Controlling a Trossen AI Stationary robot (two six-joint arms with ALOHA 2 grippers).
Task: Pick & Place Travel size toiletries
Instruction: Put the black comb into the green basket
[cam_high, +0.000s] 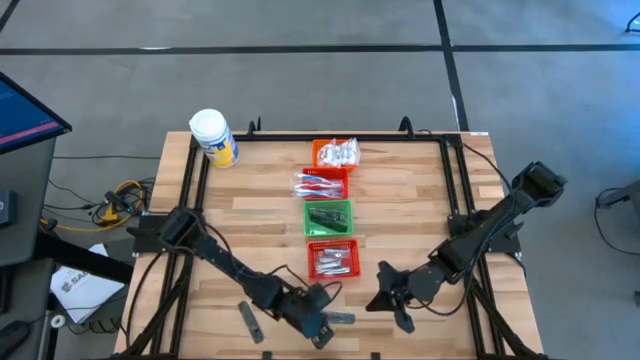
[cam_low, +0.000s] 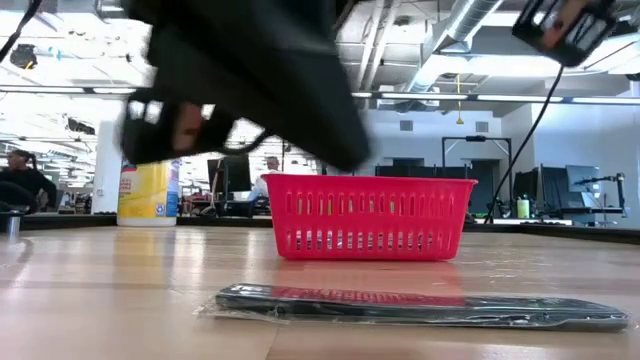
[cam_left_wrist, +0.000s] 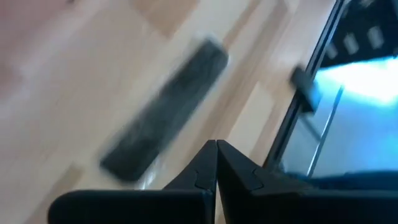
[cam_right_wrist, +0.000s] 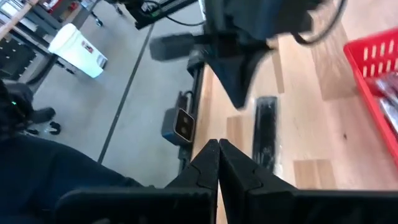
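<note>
Two dark flat strips lay loose on the wooden table, near its front edge. One strip lay left of the left gripper, tilted, with its long side running partly toward the front edge. The other strip lay just beside that gripper, on its right, with its long side running across the table. It sat in front of the red basket, a little apart from it. In the low view this strip stretched flat across the wood.

The left gripper's fingers were pressed together and held nothing. The right gripper hung farther right, and its fingers were pressed together and empty too.

The left arm was nearer to both strips. I think it would have to open its fingers first, then turn so they closed across the strip's thin side, not along its long side.

The other toiletries already sat in the row of baskets.
</note>
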